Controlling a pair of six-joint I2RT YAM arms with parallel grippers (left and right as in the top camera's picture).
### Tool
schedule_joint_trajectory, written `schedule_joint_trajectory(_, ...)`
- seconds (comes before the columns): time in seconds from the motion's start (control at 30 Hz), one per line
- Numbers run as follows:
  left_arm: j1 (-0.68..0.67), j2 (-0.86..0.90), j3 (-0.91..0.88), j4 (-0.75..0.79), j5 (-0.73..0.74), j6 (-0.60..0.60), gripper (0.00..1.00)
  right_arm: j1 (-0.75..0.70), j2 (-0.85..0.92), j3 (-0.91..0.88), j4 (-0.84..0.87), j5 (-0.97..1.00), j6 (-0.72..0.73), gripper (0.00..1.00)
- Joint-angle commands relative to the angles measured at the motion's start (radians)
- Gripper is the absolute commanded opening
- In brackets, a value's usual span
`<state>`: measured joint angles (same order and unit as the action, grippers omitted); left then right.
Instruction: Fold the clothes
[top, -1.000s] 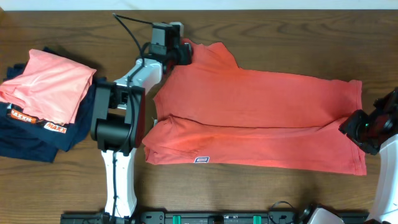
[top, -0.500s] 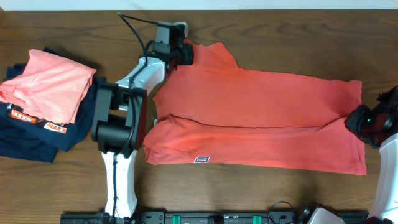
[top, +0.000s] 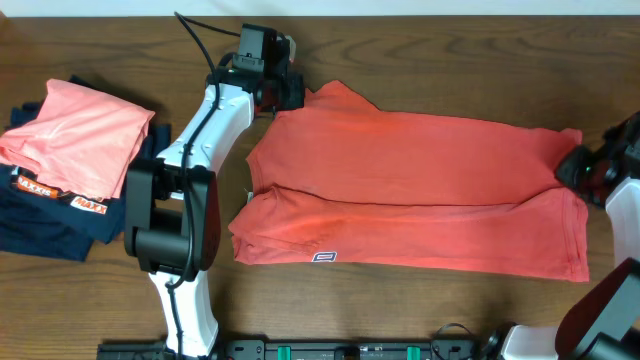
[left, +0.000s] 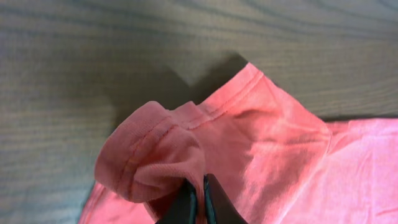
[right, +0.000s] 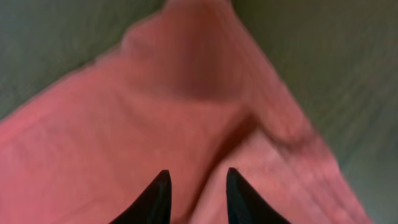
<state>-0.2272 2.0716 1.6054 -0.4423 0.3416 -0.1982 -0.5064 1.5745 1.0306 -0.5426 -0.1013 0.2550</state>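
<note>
Status: the coral-red cotton t-shirt (top: 410, 190) lies spread lengthwise on the dark wooden desk (top: 450, 50). The near long edge looks already doubled over. The far edge is flat and there is no crosswise fold yet, so I judge it an early stage. The left hand (left: 199, 200) is clamped tight on the bunched far-left corner. The right hand (right: 196, 177) is at the right edge, fingers partly apart over a fabric ridge; I cannot tell if it grips.

This looks like a robotics lab set-up, not a home: a dark wood-grain table (top: 420, 40) carries a white-and-black left arm (top: 190, 160) and right arm (top: 620, 195) rising from a black rail (top: 330, 350), a loose black cable (top: 200, 35), a spread coral-red t-shirt (top: 410, 180) and a pile of folded garments (top: 75, 140).
</note>
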Motion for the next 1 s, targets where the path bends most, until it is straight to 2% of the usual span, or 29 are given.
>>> schedule_joint_trajectory(0.0,0.002,-0.065,0.018,-0.051,0.016,-0.001,0.06,0.01,0.04,0.008,0.053,0.044,0.002,0.29)
schedule_joint_trajectory(0.2,0.002,-0.104,0.018,-0.156,0.016,0.026,0.06,0.01,0.161,0.084,0.105,0.101,0.002,0.29)
schedule_joint_trajectory(0.33,0.003,-0.109,0.018,-0.201,0.016,0.032,0.06,0.01,0.282,0.197,0.105,0.121,0.003,0.37)
schedule_joint_trajectory(0.53,0.003,-0.109,0.018,-0.212,0.013,0.034,0.06,0.01,0.423,0.335,0.127,0.139,0.014,0.38)
schedule_joint_trajectory(0.97,0.002,-0.109,0.017,-0.212,0.012,0.034,0.06,0.01,0.572,0.363,0.276,0.073,0.067,0.39)
